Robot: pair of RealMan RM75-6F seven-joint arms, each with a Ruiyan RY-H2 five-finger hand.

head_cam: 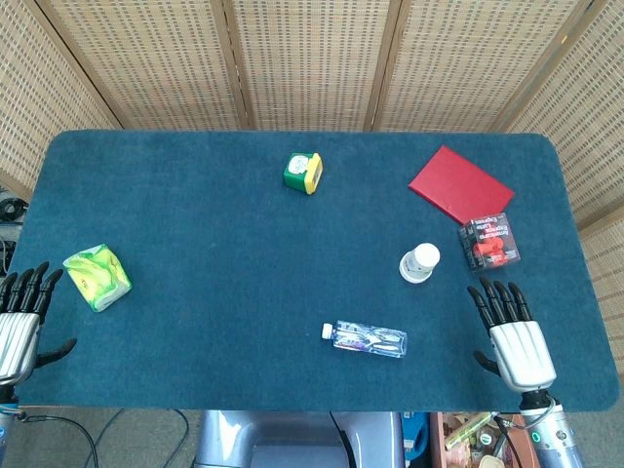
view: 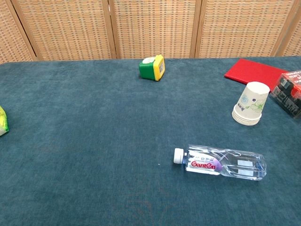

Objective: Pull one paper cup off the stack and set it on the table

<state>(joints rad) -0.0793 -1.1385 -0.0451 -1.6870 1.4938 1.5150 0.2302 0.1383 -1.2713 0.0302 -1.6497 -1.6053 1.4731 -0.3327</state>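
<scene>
A stack of white paper cups (head_cam: pixel 420 262) (view: pixel 251 109) stands upside down on the blue table, right of centre. My right hand (head_cam: pixel 512 334) hovers flat near the table's front right edge, fingers spread and holding nothing, a short way right of the stack and nearer the front. My left hand (head_cam: pixel 19 324) hovers at the front left edge, also flat with fingers apart and nothing in it. Neither hand shows in the chest view.
A clear water bottle (head_cam: pixel 367 339) (view: pixel 220 163) lies on its side in front of the cups. A red and black box (head_cam: pixel 489 242) and a red book (head_cam: pixel 459 183) sit behind right. A green and yellow block (head_cam: pixel 302 172) is at the back, a green pouch (head_cam: pixel 97 276) left.
</scene>
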